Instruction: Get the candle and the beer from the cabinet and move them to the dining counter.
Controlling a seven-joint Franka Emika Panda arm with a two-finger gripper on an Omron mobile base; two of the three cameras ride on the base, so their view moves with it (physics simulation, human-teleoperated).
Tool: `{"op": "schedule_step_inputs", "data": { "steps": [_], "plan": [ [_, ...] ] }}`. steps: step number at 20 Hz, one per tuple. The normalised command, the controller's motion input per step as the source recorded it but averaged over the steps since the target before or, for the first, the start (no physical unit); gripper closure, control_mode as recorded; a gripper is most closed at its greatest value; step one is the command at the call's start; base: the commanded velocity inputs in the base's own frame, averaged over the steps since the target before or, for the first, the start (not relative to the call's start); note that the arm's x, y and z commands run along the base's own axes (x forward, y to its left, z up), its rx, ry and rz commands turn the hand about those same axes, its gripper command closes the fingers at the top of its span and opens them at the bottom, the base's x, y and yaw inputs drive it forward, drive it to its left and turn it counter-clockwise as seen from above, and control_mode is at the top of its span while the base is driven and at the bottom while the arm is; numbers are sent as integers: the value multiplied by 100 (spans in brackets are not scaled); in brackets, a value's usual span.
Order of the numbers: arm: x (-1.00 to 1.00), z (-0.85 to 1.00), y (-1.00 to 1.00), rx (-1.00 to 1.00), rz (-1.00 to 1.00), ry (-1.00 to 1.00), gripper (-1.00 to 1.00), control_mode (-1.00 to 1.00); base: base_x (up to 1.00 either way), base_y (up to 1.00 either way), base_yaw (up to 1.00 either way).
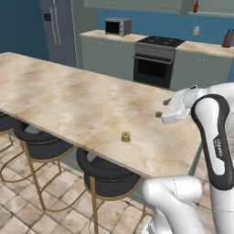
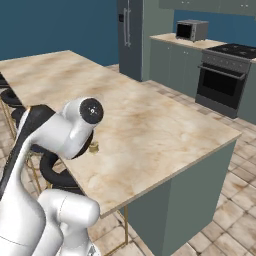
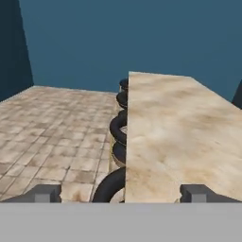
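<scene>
Left base view puts the stools [image 1: 107,176] nearest, tucked under the near edge of the dining counter [image 1: 68,100], and just past that edge the candle [image 1: 126,136] stands upright on the marble, already delivered. Right of it, above the counter's end, the gripper [image 1: 160,113] hangs with its jaws spread wide and nothing between them, well apart from the candle. Hand view agrees: both fingertips [image 3: 45,193] stand far apart, looking along the counter's length. Beyond the island sit the oven [image 1: 154,61] and microwave [image 1: 118,26], and high on the far wall, by the grey-green cabinet [image 1: 137,5], a small red shape that may be the beer [image 1: 195,6]. I judge the candle step done; the next move calls for driving back to the cabinet and taking the bottle by its body
</scene>
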Motion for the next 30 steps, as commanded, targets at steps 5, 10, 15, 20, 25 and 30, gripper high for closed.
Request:
{"op": "schedule_step_inputs", "data": {
  "steps": [5,10,15,20,25,30],
  "plan": [
    [-47,14,0,-1,-36,32,-100,-100,0,0,0],
    [-63,0,0,-4,-35,26,-100,-100,0,0,0],
    [-74,0,0,-5,-33,22,-100,-100,0,0,0],
    [-64,5,0,-7,-26,17,-100,-100,0,0,0],
    [-1,0,3,-1,0,1,-100,-100,0,0,0],
    [-4,0,0,0,0,0,-100,-100,0,0,0]
  ]
}}
